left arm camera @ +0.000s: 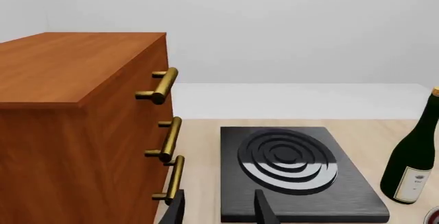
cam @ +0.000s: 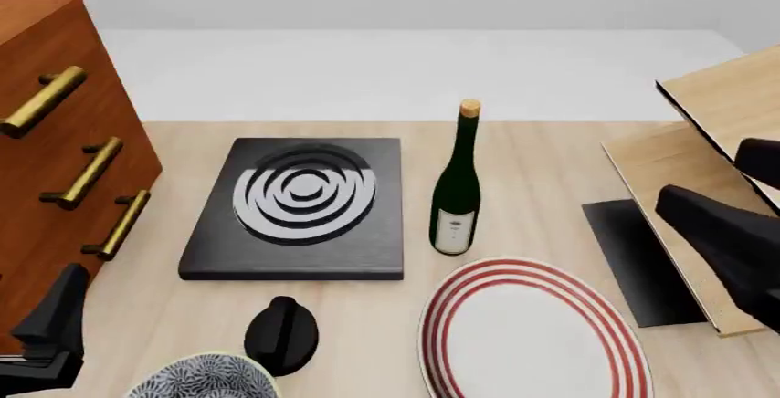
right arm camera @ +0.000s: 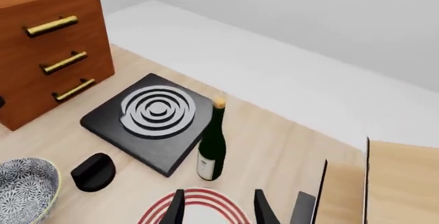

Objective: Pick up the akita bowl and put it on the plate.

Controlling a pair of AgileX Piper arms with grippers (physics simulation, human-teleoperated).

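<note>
My left gripper is open wide and holds nothing. It hangs by the wooden drawers, at nine o'clock of the table. The bowl sits at seven o'clock, just beside a black knob. The stove and bottle stand at twelve. The plate lies at five o'clock. My right gripper is open wide to the right of the plate.

Even, bright, diffuse render lighting; faint soft shadows under objects on counter; sharp throughout, no glare.
</note>
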